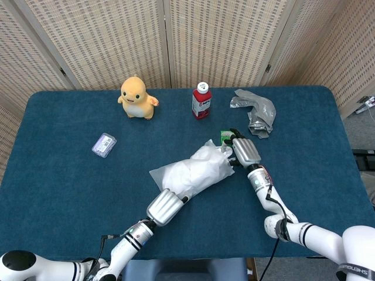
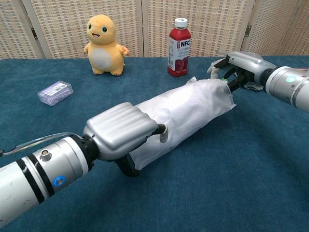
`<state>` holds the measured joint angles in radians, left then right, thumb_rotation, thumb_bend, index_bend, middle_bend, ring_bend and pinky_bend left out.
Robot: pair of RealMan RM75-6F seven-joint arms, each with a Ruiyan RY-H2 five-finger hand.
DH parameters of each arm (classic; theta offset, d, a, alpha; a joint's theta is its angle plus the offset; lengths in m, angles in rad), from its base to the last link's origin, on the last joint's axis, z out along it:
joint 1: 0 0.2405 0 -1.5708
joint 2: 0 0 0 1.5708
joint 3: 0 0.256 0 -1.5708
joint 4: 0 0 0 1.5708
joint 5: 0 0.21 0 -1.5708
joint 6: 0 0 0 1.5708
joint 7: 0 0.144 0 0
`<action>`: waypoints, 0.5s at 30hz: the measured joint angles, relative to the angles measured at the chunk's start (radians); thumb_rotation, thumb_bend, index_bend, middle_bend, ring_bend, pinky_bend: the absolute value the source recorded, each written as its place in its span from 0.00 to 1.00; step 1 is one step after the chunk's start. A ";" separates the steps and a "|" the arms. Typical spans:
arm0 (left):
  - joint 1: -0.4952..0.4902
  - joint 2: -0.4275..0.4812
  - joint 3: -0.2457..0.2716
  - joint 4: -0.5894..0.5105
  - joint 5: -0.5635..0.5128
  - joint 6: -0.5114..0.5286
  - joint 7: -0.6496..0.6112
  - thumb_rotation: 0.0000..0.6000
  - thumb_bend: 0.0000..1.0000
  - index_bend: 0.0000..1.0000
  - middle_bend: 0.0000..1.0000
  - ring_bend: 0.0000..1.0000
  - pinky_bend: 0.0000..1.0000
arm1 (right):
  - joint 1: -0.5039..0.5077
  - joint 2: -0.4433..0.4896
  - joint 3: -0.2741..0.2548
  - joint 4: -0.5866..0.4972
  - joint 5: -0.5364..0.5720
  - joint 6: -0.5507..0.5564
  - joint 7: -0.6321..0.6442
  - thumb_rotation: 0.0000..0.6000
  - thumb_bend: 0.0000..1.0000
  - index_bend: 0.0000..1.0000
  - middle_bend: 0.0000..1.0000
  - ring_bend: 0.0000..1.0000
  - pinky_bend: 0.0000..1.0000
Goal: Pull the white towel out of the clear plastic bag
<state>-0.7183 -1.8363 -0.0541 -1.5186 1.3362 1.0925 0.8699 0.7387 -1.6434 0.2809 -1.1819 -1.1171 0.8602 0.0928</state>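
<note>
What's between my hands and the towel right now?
The clear bag itself, wrapped around the towel. The left hand grips the near end, the right hand the far end. A green object also lies between the right hand and the bundle.

We see a soft white cloth towel [image 2: 186,112] inside thin, crinkled clear plastic bag [image 1: 161,174] on matt, napped blue tablecloth [image 1: 70,181].
</note>
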 measured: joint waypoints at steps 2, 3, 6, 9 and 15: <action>0.002 -0.006 0.001 0.010 0.008 0.011 0.005 1.00 0.00 0.36 0.84 0.73 0.77 | 0.000 0.000 0.000 0.000 0.000 0.000 0.000 1.00 0.66 0.78 0.21 0.04 0.21; 0.003 -0.007 0.001 0.013 0.010 0.014 0.008 1.00 0.00 0.36 0.84 0.73 0.77 | 0.000 0.000 0.000 0.000 0.000 -0.001 0.001 1.00 0.66 0.78 0.21 0.04 0.21; 0.006 -0.011 0.002 0.020 0.013 0.021 0.024 1.00 0.00 0.36 0.85 0.74 0.77 | -0.001 0.000 -0.001 0.000 -0.001 -0.001 0.001 1.00 0.66 0.78 0.21 0.04 0.21; 0.011 -0.012 0.004 0.020 0.007 0.023 0.041 1.00 0.00 0.36 0.85 0.74 0.77 | -0.001 -0.001 -0.001 0.000 -0.002 -0.001 0.003 1.00 0.66 0.78 0.21 0.04 0.21; 0.015 -0.023 0.005 0.033 0.009 0.027 0.047 1.00 0.00 0.40 0.87 0.75 0.79 | -0.003 -0.001 -0.003 0.000 -0.005 -0.002 0.005 1.00 0.66 0.78 0.21 0.04 0.21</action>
<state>-0.7033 -1.8591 -0.0489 -1.4851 1.3449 1.1194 0.9167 0.7361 -1.6447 0.2783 -1.1823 -1.1221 0.8586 0.0976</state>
